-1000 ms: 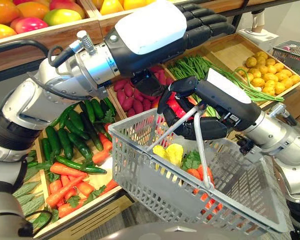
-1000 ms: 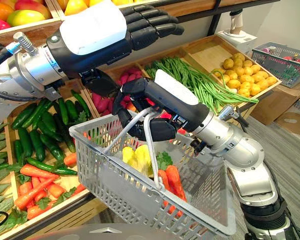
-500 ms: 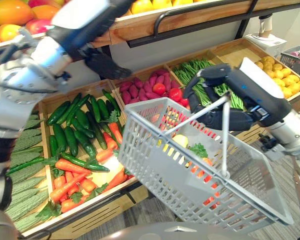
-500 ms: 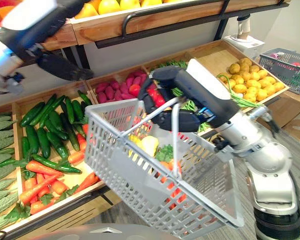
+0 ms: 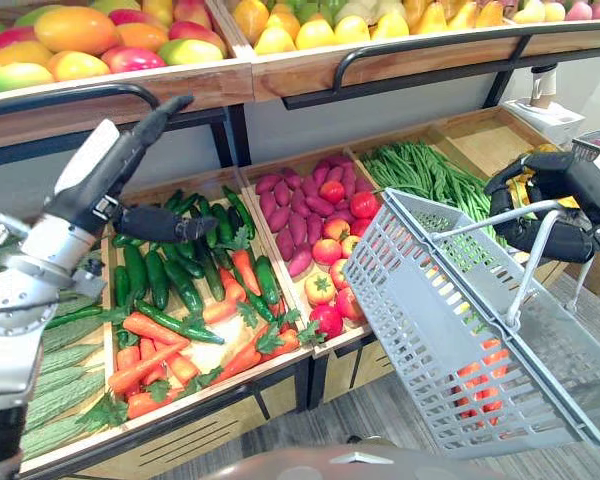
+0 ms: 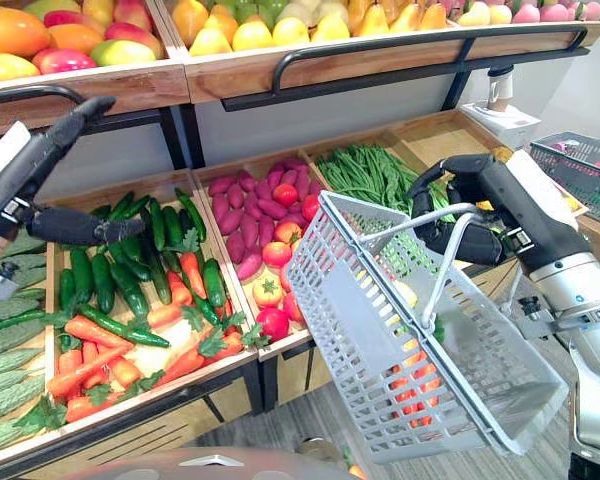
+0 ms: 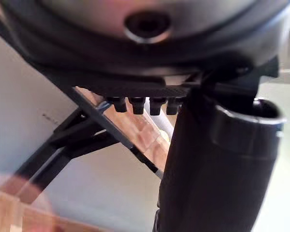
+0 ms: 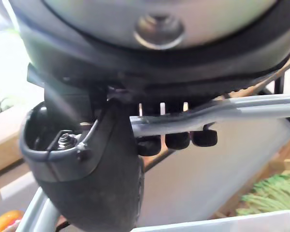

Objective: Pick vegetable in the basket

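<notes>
Right hand (image 6: 480,190): observed clenched round the handle (image 6: 442,262) of the grey basket (image 6: 380,330). The right wrist view confirmed it, with the fingers (image 8: 176,140) curled over the grey bar and the thumb closing from below. The basket hung from this grip at a marked tilt, its open mouth turned toward the display and its far corner dropped low. It stood in front of the stand, just beside the bin of green beans (image 5: 420,175).

Task item: orange-red vegetables (image 6: 412,372) lay inside the basket, seen through the mesh of its lower wall. A pale yellow piece (image 6: 407,293) sat higher up near the handle. Their exact kind could not be determined through the mesh.

Left hand (image 5: 120,165): observed released, with fingers straight and pointing up toward the upper shelf, thumb (image 5: 175,225) spread out to the side. It held nothing. It was raised above the cucumbers (image 5: 160,275), apart from them, and well apart from the basket.

Display, lower tier: ridged green gourds (image 5: 55,370) at the robot's far left. Next came the cucumbers, with loose carrots (image 5: 145,350) in front of them. Then purple-red tubers (image 5: 300,200), with round red produce (image 5: 325,290) toward the front edge. The green beans came next, and yellow potatoes last.

Display, upper tier: mangoes (image 5: 70,30) and yellow fruit (image 5: 280,25) lay on the wooden shelf above.
</notes>
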Controlling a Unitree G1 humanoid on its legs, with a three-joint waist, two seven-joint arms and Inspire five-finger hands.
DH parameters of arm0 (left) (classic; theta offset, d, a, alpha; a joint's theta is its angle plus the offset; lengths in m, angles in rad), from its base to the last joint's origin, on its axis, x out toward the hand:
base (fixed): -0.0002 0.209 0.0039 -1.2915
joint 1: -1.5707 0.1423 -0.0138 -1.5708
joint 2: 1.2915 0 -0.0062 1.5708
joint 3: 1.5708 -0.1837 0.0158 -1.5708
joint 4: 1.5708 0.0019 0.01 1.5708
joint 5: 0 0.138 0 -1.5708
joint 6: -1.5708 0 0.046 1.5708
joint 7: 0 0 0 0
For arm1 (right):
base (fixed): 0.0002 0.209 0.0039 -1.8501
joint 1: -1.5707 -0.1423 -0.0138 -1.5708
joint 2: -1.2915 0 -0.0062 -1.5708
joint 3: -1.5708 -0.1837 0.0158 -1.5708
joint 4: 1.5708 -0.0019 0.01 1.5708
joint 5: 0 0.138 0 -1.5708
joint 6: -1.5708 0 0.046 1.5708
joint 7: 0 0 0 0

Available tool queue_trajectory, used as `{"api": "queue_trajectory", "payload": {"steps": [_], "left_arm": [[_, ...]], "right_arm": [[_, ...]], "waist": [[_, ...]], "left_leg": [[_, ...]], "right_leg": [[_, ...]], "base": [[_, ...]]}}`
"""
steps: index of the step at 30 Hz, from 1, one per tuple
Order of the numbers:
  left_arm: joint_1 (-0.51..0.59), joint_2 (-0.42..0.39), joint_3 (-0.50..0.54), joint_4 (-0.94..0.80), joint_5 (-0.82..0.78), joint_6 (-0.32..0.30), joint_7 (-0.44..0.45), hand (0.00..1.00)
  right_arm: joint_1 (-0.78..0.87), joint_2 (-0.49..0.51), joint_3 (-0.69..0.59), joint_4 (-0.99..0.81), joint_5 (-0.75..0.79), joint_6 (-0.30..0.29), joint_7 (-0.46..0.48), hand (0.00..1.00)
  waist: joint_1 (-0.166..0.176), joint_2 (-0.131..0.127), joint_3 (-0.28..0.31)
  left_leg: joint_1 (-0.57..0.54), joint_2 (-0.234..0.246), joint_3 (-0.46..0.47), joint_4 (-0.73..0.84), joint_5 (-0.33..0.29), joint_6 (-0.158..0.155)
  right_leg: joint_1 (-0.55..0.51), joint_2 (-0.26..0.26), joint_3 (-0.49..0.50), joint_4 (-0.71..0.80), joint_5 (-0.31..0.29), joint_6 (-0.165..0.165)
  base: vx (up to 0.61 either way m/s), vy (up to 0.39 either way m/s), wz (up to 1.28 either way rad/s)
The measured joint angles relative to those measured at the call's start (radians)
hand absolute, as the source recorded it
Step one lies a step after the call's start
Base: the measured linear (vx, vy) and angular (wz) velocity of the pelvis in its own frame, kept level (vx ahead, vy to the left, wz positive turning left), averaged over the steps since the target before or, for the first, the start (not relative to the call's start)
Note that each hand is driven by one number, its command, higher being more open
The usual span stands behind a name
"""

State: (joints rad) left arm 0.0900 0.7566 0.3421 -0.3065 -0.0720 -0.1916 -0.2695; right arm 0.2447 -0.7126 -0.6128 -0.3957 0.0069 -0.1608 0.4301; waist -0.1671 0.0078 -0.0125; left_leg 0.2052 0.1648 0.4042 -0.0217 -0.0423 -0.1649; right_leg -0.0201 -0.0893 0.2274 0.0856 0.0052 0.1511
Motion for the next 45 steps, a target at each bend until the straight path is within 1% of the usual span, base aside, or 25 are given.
{"api": "queue_trajectory", "payload": {"steps": [1,2,4,5,8,10,12,14,16,18,19,21,23,25,28,29,30,31,35,37,38,40,41,42,45], "left_arm": [[0.021,-0.045,0.015,0.001,0.000,0.000,0.001,1.00],[0.034,-0.068,0.029,0.002,0.000,0.000,0.002,1.00],[0.059,-0.179,0.084,0.026,-0.001,-0.001,0.028,1.00],[0.063,-0.210,0.104,0.037,-0.001,-0.001,0.036,1.00],[0.088,-0.397,0.235,0.105,-0.040,-0.001,0.131,1.00],[0.126,-0.474,0.306,0.124,-0.048,-0.001,0.180,1.00],[0.164,-0.518,0.350,0.175,-0.091,-0.002,0.198,1.00],[0.166,-0.543,0.389,0.251,-0.130,-0.003,0.212,1.00],[0.165,-0.574,0.445,0.340,-0.155,-0.006,0.250,1.00],[0.166,-0.621,0.538,0.448,-0.212,-0.008,0.323,1.00],[0.168,-0.634,0.558,0.470,-0.232,-0.009,0.345,1.00],[0.202,-0.689,0.628,0.534,-0.281,-0.010,0.422,1.00],[0.237,-0.724,0.652,0.566,-0.280,-0.010,0.453,1.00],[0.287,-0.776,0.658,0.613,-0.279,-0.010,0.462,1.00],[0.313,-0.822,0.656,0.679,-0.280,-0.010,0.453,1.00],[0.314,-0.831,0.656,0.703,-0.279,-0.008,0.446,1.00],[0.319,-0.838,0.655,0.737,-0.280,-0.006,0.438,1.00],[0.322,-0.843,0.653,0.766,-0.280,-0.003,0.429,1.00],[0.327,-0.856,0.648,0.826,-0.278,0.001,0.408,1.00],[0.321,-0.857,0.644,0.855,-0.279,0.002,0.396,1.00],[0.319,-0.858,0.640,0.870,-0.280,0.002,0.390,1.00],[0.314,-0.857,0.627,0.897,-0.280,0.003,0.385,1.00],[0.311,-0.858,0.610,0.913,-0.278,0.006,0.375,1.00],[0.311,-0.858,0.597,0.931,-0.274,0.019,0.365,1.00],[0.309,-0.859,0.570,0.970,-0.272,0.044,0.354,1.00]], "right_arm": [[0.020,0.000,-0.012,0.018,-0.004,-0.003,-0.002,0.00],[0.023,0.000,-0.014,0.033,-0.004,-0.004,-0.002,0.00],[0.047,0.005,-0.043,0.094,-0.036,-0.004,-0.015,0.00],[0.054,0.005,-0.052,0.110,-0.041,-0.004,-0.019,0.00],[0.097,0.036,-0.130,0.199,-0.081,-0.001,-0.047,0.00],[0.100,0.058,-0.179,0.248,-0.103,0.004,-0.061,0.00],[0.101,0.061,-0.229,0.314,-0.133,0.014,-0.084,0.00],[0.100,0.061,-0.265,0.370,-0.141,0.017,-0.114,0.00],[0.095,0.061,-0.297,0.404,-0.154,0.019,-0.136,0.00],[0.093,0.061,-0.322,0.468,-0.221,0.023,-0.194,0.00],[0.093,0.061,-0.335,0.487,-0.239,0.028,-0.212,0.00],[0.094,0.061,-0.361,0.575,-0.280,0.058,-0.260,0.00],[0.093,0.069,-0.362,0.621,-0.302,0.075,-0.284,0.00],[0.096,0.128,-0.380,0.635,-0.350,0.095,-0.318,0.00],[0.113,0.201,-0.396,0.639,-0.365,0.115,-0.332,0.00],[0.118,0.229,-0.396,0.639,-0.363,0.119,-0.331,0.00],[0.126,0.271,-0.394,0.639,-0.364,0.122,-0.330,0.00],[0.135,0.306,-0.407,0.640,-0.359,0.134,-0.348,0.00],[0.183,0.369,-0.408,0.641,-0.353,0.134,-0.337,0.00],[0.199,0.404,-0.390,0.641,-0.353,0.134,-0.329,0.00],[0.214,0.423,-0.366,0.650,-0.353,0.134,-0.328,0.00],[0.235,0.444,-0.337,0.692,-0.357,0.134,-0.328,0.00],[0.247,0.454,-0.323,0.734,-0.358,0.134,-0.327,0.00],[0.255,0.456,-0.304,0.779,-0.357,0.134,-0.312,0.00],[0.255,0.484,-0.271,0.848,-0.356,0.134,-0.272,0.00]], "waist": [[0.000,-0.001,-0.001],[0.000,-0.002,-0.002],[0.002,-0.008,-0.008],[0.002,-0.008,-0.009],[0.000,-0.006,-0.012],[0.001,-0.006,-0.012],[0.003,-0.010,-0.012],[0.004,-0.015,-0.014],[0.005,-0.019,-0.014],[0.007,-0.030,-0.014],[0.009,-0.034,-0.014],[0.019,-0.049,-0.014],[0.025,-0.057,-0.013],[0.024,-0.063,-0.012],[0.025,-0.061,-0.012],[0.026,-0.061,-0.011],[0.031,-0.061,-0.011],[0.030,-0.062,-0.011],[0.029,-0.063,-0.011],[0.039,-0.063,-0.011],[0.050,-0.063,-0.011],[0.064,-0.064,-0.010],[0.078,-0.064,-0.010],[0.084,-0.064,-0.010],[0.085,-0.064,-0.009]], "left_leg": [[0.007,-0.001,-0.001,-0.008,0.003,0.003],[0.012,-0.001,-0.001,-0.014,0.003,0.002],[0.012,-0.001,-0.006,-0.025,0.009,-0.002],[0.012,-0.001,-0.008,-0.029,0.012,-0.002],[0.012,-0.002,-0.027,-0.054,0.030,-0.003],[0.011,0.000,-0.032,-0.059,0.035,-0.006],[0.007,0.000,-0.047,-0.059,0.036,-0.007],[-0.007,0.000,-0.066,-0.053,0.037,-0.006],[-0.014,0.000,-0.078,-0.051,0.037,-0.006],[-0.020,0.001,-0.089,-0.049,0.037,-0.005],[-0.021,0.001,-0.092,-0.048,0.037,-0.005],[-0.025,0.002,-0.093,-0.031,0.031,-0.002],[-0.031,0.001,-0.096,-0.016,0.020,-0.001],[-0.062,0.002,-0.118,0.022,0.000,0.002],[-0.092,0.002,-0.141,0.055,-0.017,0.009],[-0.098,0.002,-0.148,0.060,-0.021,0.005],[-0.104,0.002,-0.158,0.066,-0.024,0.004],[-0.112,0.003,-0.167,0.072,-0.026,0.003],[-0.119,0.003,-0.182,0.079,-0.027,0.003],[-0.120,0.002,-0.187,0.081,-0.027,0.004],[-0.115,0.001,-0.191,0.081,-0.028,0.005],[-0.110,0.000,-0.198,0.082,-0.031,0.004],[-0.110,0.000,-0.202,0.083,-0.032,0.003],[-0.110,0.000,-0.207,0.087,-0.035,0.003],[-0.109,0.001,-0.217,0.092,-0.040,0.004]], "right_leg": [[0.005,0.000,-0.003,0.002,-0.003,-0.003],[0.005,0.001,-0.004,0.003,-0.007,-0.005],[0.003,0.001,-0.009,0.005,-0.013,-0.009],[0.003,0.001,-0.011,0.005,-0.013,-0.009],[0.001,0.001,-0.030,0.006,-0.016,-0.011],[0.001,0.002,-0.037,0.006,-0.016,-0.012],[0.004,-0.001,-0.051,0.008,-0.016,-0.011],[0.003,-0.005,-0.061,0.011,-0.019,-0.010],[0.003,-0.007,-0.075,0.013,-0.021,-0.010],[0.003,-0.008,-0.086,0.018,-0.027,-0.010],[0.003,-0.009,-0.087,0.019,-0.028,-0.010],[0.004,-0.011,-0.088,0.023,-0.035,-0.010],[0.005,-0.014,-0.090,0.028,-0.040,-0.010],[0.003,-0.023,-0.106,0.033,-0.047,-0.008],[0.003,-0.032,-0.128,0.034,-0.060,-0.002],[0.003,-0.033,-0.136,0.034,-0.063,-0.003],[0.004,-0.034,-0.145,0.038,-0.071,-0.010],[0.003,-0.035,-0.153,0.043,-0.075,-0.012],[0.005,-0.039,-0.170,0.057,-0.088,-0.010],[0.000,-0.040,-0.174,0.077,-0.099,-0.012],[0.001,-0.041,-0.178,0.092,-0.110,-0.013],[0.003,-0.044,-0.188,0.111,-0.127,-0.015],[0.001,-0.046,-0.194,0.123,-0.137,-0.016],[0.002,-0.046,-0.198,0.128,-0.144,-0.016],[0.003,-0.047,-0.208,0.150,-0.166,-0.017]], "base": [[-0.06,-0.006,0.08],[-0.05,-0.009,0.04],[-0.04,-0.013,0.05],[-0.03,-0.014,0.11],[-0.01,-0.013,0.15],[0.01,-0.009,0.11],[0.01,-0.004,0.17],[0.01,-0.002,0.26],[0.01,-0.003,0.22],[0.01,0.000,0.14],[0.02,0.004,0.08],[0.00,0.000,0.00],[0.01,0.008,0.04],[0.00,0.012,0.20],[-0.01,-0.002,0.26],[-0.01,-0.012,0.24],[-0.01,-0.020,0.27],[-0.01,-0.019,0.19],[0.00,-0.013,0.14],[0.00,-0.013,0.12],[0.01,-0.019,0.13],[0.02,-0.022,0.15],[0.03,-0.017,0.16],[0.03,-0.016,0.14],[0.06,-0.022,0.12]]}}
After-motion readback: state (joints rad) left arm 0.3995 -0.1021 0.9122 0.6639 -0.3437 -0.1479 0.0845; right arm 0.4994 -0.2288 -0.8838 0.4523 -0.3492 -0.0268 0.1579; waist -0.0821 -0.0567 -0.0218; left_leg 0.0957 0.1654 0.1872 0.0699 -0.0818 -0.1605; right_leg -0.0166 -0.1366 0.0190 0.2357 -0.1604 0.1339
